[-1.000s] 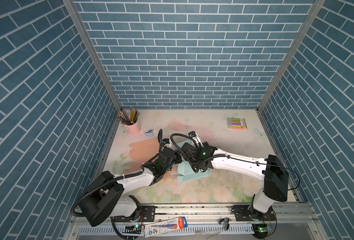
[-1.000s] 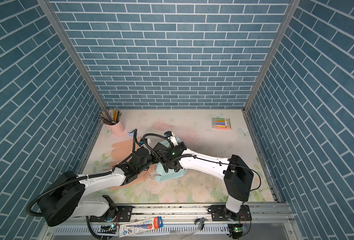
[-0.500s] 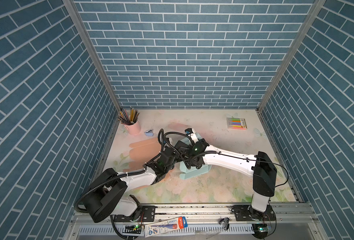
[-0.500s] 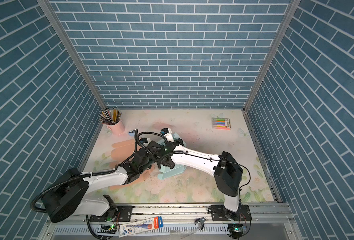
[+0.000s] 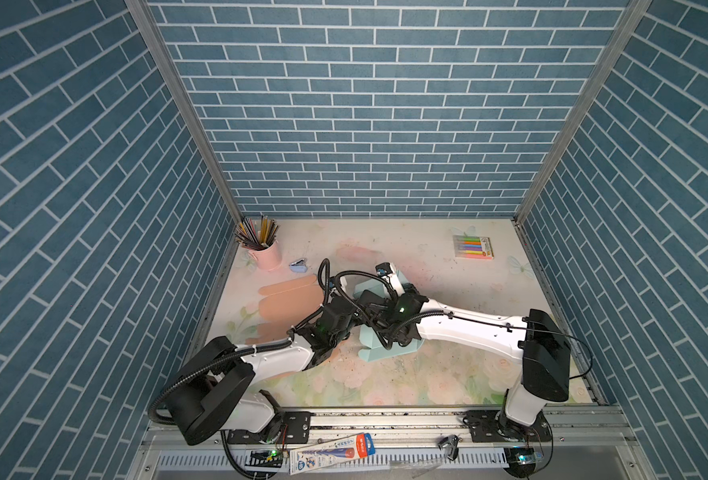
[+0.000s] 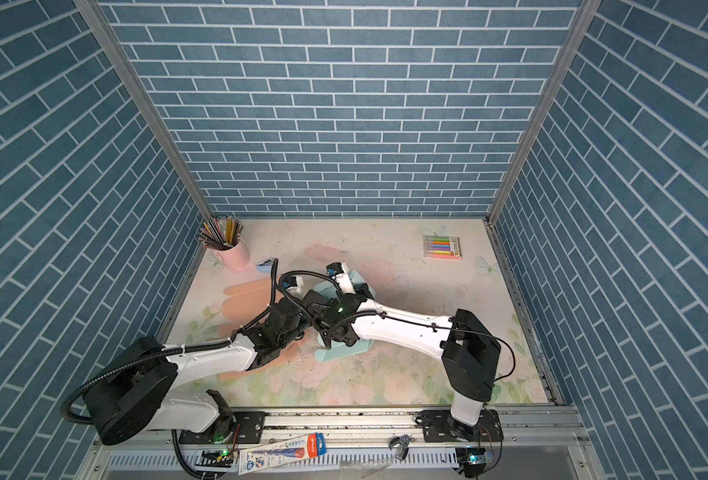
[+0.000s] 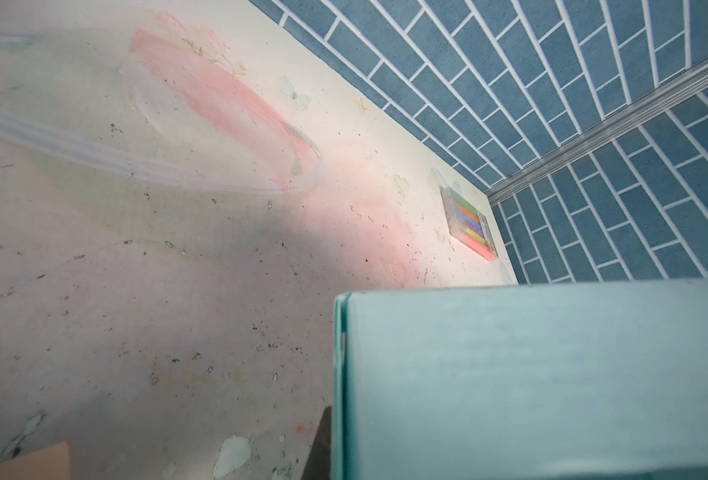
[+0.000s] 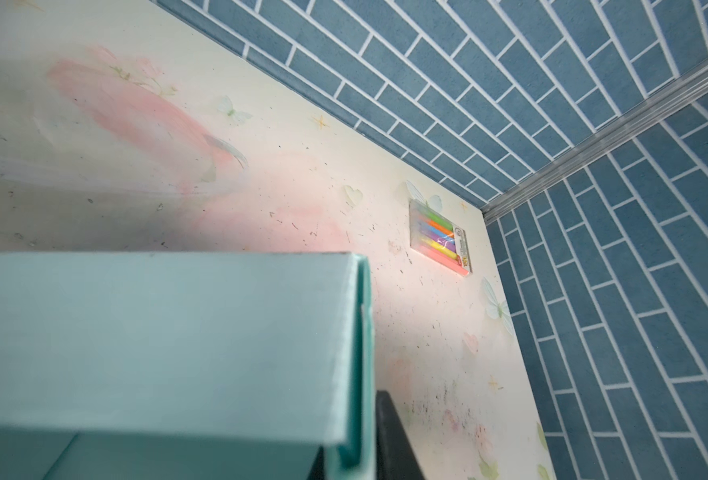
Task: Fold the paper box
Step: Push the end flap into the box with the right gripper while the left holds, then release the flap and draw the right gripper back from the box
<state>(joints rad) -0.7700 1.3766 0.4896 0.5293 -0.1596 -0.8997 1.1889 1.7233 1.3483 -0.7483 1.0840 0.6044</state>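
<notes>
Paper box [image 5: 390,354] beside closed left gripper [image 5: 355,323]

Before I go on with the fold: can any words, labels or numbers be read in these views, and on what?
No text can be read with certainty.
Marker pack: printed label along one end, too small to read.
Flat packet on the front rail: blue and red print with a round badge, blurred.
Paper box: plain, no print showing.
</notes>
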